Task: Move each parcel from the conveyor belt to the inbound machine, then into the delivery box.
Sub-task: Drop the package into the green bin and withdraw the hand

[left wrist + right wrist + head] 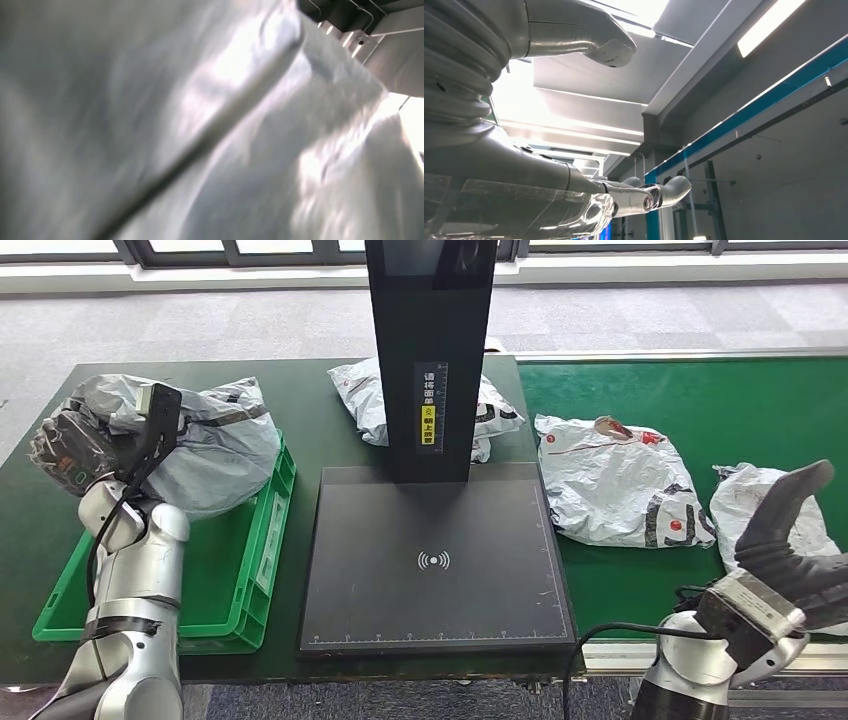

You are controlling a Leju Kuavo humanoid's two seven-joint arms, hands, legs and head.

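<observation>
Holding: the left hand (70, 445) grips a grey parcel (215, 440) above the green delivery box (262, 540), at the worktop's left end.
Left wrist view: crumpled grey plastic of the held parcel (210, 125) close up and blurred, with a long crease across it; the fingers are hidden behind it.
Right hand (790, 540): raised at the right edge of the head view, fingers straight and apart, holding nothing; it stands in front of the parcel at the belt's near right (745, 500).
Right wrist view: the open right hand (574, 115) against ceiling panels and strip lights, thumb and fingers well apart.
Conveyor belt (680, 390): green, right of the machine; a white parcel with red and black print (615, 480) lies near the machine's plate edge.
Inbound machine (435, 560): black flat plate with a wireless mark, bare on top; its black post carries a yellow and black label, writing too small to read.
Behind the post: another white parcel (360, 395), partly hidden.
Room: bare green strip of belt between the two right parcels.
</observation>
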